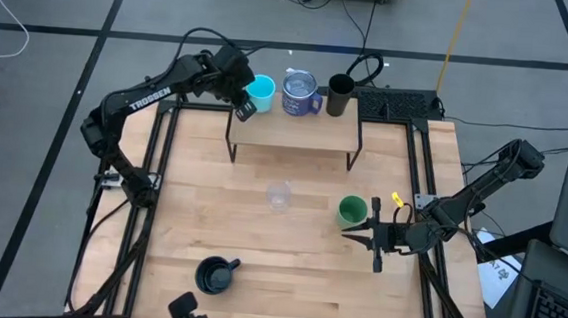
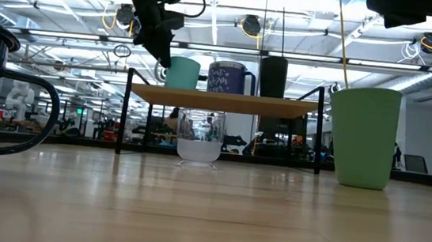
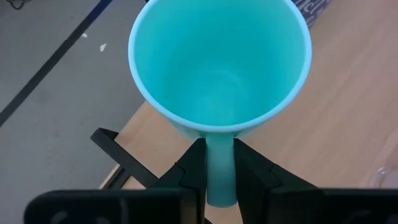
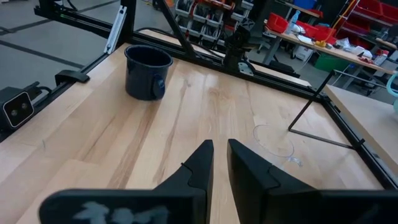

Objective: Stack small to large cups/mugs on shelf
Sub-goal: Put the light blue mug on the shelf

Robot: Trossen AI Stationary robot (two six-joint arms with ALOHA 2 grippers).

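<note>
Left pincer [image 3: 219, 163] clenches the cyan mug's [image 3: 219, 62] handle at the shelf's [image 1: 296, 130] left end, beside the blue-purple mug [image 1: 299, 92] and black tumbler [image 1: 340, 95]; placing seems underway, so next it likely must release cleanly.

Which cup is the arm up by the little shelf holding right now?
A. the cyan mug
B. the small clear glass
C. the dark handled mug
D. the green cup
A. The left gripper has its fingers clamped on the handle of the cyan mug at the shelf; the green cup, clear glass and dark mug stand free on the table.
</note>
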